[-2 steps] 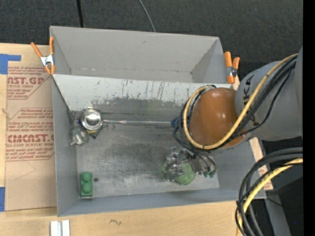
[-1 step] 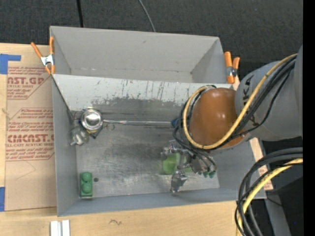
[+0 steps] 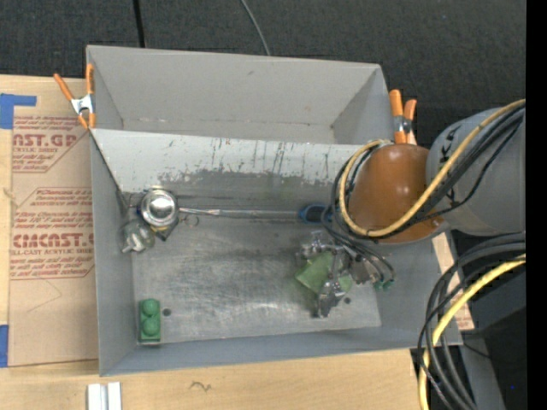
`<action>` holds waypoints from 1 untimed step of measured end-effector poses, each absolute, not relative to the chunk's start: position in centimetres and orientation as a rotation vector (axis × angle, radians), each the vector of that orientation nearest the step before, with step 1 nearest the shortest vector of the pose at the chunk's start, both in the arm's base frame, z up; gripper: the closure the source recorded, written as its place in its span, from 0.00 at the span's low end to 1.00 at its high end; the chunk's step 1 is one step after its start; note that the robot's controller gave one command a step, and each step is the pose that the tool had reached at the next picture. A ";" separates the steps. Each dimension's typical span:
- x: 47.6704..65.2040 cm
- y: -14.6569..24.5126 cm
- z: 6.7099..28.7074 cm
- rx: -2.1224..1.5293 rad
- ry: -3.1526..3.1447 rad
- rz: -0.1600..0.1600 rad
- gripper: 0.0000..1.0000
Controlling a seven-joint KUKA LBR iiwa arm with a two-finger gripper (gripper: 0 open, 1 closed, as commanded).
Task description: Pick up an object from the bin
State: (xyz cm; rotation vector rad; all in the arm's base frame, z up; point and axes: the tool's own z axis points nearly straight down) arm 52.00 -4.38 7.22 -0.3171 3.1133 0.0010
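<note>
Grey metal bin (image 3: 239, 92), floor mostly bare. Gripper (image 3: 329, 284) low at the right, against a pale green flat piece (image 3: 311, 273); open or closed cannot be told. Lift judged outstanding. Green block (image 3: 149, 320) lies well apart, front-left.

One camera looks down, slightly obliquely, into the bin (image 3: 231, 101).

Scuffed grey metal beside shiny steel and matt green plastic.
Bin (image 3: 239, 280) of dull grey sheet metal, floor scratched and worn pale; round cup (image 3: 158, 207) with long handle in bright, glossy metal; green block (image 3: 149, 320) of smooth matt plastic; pale green piece (image 3: 312, 273) matt too; hand (image 3: 329, 282) of bare metal; wrist cover (image 3: 389, 190) glossy, smooth orange-brown.
</note>
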 end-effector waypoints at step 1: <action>51.8 -4.1 7.4 -0.324 3.120 0.005 1.00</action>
